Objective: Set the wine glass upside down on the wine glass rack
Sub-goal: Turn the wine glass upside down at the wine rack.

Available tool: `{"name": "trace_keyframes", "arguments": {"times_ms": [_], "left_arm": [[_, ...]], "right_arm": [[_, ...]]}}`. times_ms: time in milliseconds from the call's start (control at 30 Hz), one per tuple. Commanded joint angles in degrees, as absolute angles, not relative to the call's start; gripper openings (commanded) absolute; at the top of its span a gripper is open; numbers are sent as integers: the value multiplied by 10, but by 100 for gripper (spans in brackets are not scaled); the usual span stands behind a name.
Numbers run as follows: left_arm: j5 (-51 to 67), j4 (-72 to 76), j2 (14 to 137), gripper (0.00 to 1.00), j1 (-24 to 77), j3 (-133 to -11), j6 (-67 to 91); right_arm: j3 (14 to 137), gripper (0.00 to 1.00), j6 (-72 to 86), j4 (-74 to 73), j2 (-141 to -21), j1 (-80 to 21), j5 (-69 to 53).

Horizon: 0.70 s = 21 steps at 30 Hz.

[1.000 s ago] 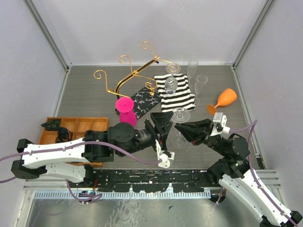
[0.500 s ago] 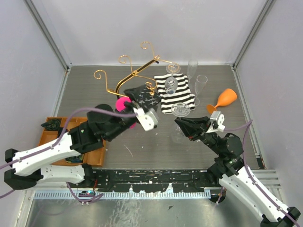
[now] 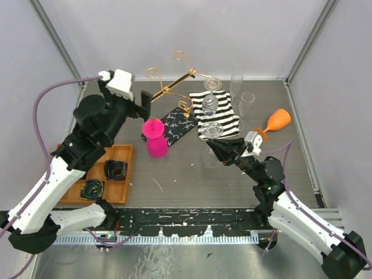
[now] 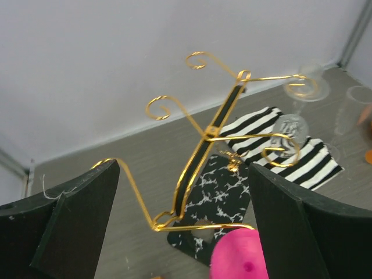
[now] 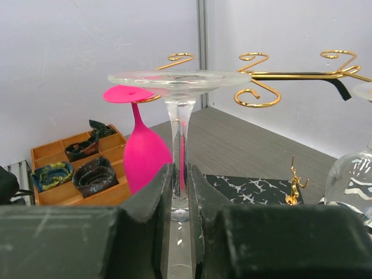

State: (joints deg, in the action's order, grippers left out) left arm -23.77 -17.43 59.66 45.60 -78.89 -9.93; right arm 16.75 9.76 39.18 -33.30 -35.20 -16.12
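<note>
Fingers of the right gripper are clenched on the stem of the wine glass, which is already inverted: foot on top, bowl below the pads and out of the wrist view, long axis upright. Seen from above, the glass hangs over the table at the near edge of the striped cloth, right of centre. The wine glass rack lies ahead and to the left of it, its gold spine running diagonally from near-left to far-right above the marbled black base. In the right wrist view the scroll hooks sit beyond the glass at roughly the height of its foot, so the coming move looks like a level carry forward and leftward that slides the stem into a free hook, foot above the wire. A pink glass occupies the near end, and a clear glass the far end; whether either truly hangs cannot be told. The left gripper is closer to the rack, released wide and empty, framing the wire between its fingers.
</note>
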Motion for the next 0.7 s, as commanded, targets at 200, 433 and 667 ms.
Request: {"name": "trace_keyframes", "arguments": {"times_ms": [200,433,667], "left_arm": [[-53,-363,616,98,204,-819,150],[14,-348,593,98,127,-784,167],[9,-329,607,98,118,-768,164]], "right_arm": [[211,1,72,603,-500,-353,-212],[245,1,70,692,-613,-353,-230],[287,1,81,795,-719,-354,-230]]}}
